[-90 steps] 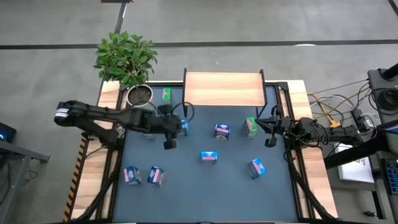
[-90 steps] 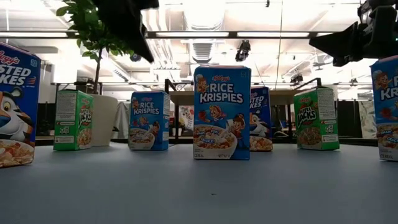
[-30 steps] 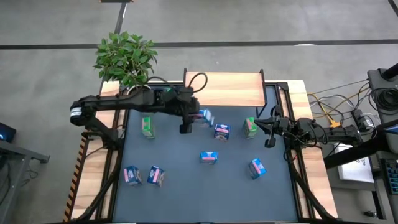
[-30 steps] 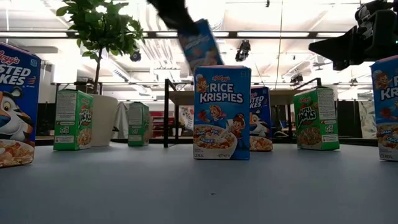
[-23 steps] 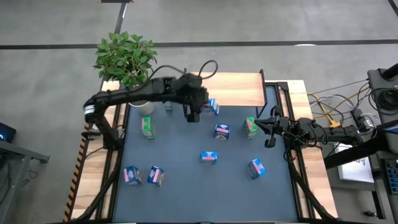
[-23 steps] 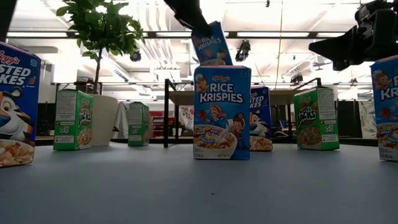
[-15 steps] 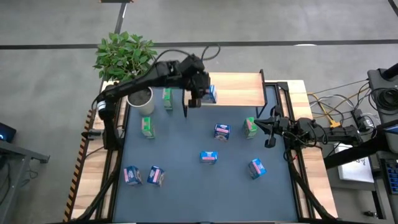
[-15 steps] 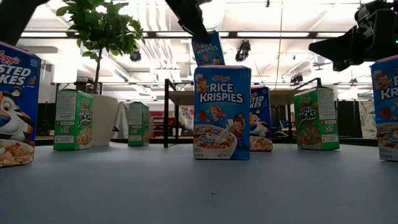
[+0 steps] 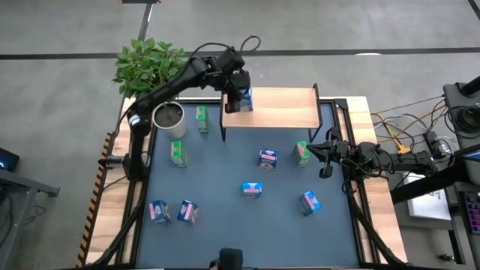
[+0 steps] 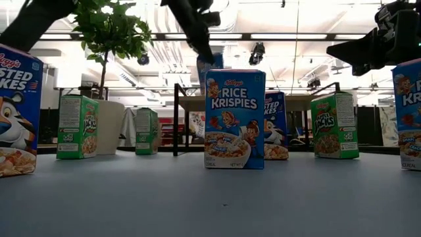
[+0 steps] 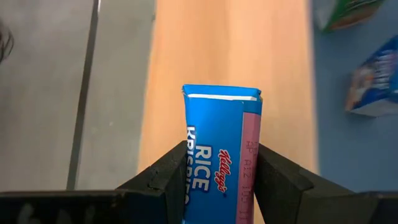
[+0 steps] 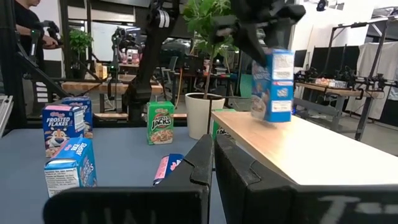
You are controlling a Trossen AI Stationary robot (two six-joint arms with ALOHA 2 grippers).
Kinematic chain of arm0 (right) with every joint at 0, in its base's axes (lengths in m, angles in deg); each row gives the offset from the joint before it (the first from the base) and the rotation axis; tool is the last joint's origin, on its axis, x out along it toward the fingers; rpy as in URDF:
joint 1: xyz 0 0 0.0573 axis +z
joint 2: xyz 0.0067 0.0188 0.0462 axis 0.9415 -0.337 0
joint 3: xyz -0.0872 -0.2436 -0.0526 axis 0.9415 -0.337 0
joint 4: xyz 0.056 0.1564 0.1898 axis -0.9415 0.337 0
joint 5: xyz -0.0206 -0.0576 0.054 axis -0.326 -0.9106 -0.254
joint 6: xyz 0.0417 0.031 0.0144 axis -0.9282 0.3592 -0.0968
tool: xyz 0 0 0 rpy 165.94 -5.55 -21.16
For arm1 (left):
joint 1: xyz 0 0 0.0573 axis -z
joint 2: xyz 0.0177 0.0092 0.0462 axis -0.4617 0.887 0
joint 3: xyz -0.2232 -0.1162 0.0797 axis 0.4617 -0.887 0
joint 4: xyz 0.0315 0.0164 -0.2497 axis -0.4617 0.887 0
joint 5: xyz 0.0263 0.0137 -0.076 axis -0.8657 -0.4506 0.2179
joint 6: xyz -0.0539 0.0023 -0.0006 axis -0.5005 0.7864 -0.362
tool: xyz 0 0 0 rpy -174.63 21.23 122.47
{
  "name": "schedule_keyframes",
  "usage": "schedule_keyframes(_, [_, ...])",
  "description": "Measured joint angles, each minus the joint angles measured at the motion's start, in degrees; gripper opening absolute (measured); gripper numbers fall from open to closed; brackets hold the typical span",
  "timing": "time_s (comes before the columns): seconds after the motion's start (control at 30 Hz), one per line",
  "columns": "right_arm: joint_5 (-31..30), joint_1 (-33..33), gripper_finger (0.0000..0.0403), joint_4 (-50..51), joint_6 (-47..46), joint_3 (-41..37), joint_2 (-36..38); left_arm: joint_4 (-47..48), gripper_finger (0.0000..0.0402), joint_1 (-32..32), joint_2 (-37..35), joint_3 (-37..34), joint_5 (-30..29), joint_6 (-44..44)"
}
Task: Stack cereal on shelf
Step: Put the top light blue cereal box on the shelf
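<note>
From above, the left tool (image 9: 238, 94) holds a light blue Rice Krispies box (image 9: 241, 100) over the left end of the shelf (image 9: 281, 107). The right wrist view alone shows that box (image 12: 274, 85) hanging above the plank, not resting on it. The left wrist view shows the fingers (image 11: 166, 176) clamped on its two broad faces. Half a second ago the box was at the shelf's front edge; now it is over the plank. The right tool (image 9: 324, 156) waits at the surface's right edge, fingers pressed together, by a green box (image 9: 302, 152). In the low view a nearer Rice Krispies box (image 10: 235, 118) hides most of the held one.
</note>
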Motion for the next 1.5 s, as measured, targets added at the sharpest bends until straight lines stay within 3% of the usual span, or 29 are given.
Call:
schedule_keyframes(0.73, [0.0,0.0,0.0009,0.0,0.0,0.0,0.0,-1.7,0.0140,-4.8,0.1,0.7,-2.0,5.5])
schedule_keyframes(1.5, [0.0,0.0,0.0009,0.6,0.0,0.0,0.0,-2.6,0.0208,-5.5,2.0,0.6,-1.9,6.7])
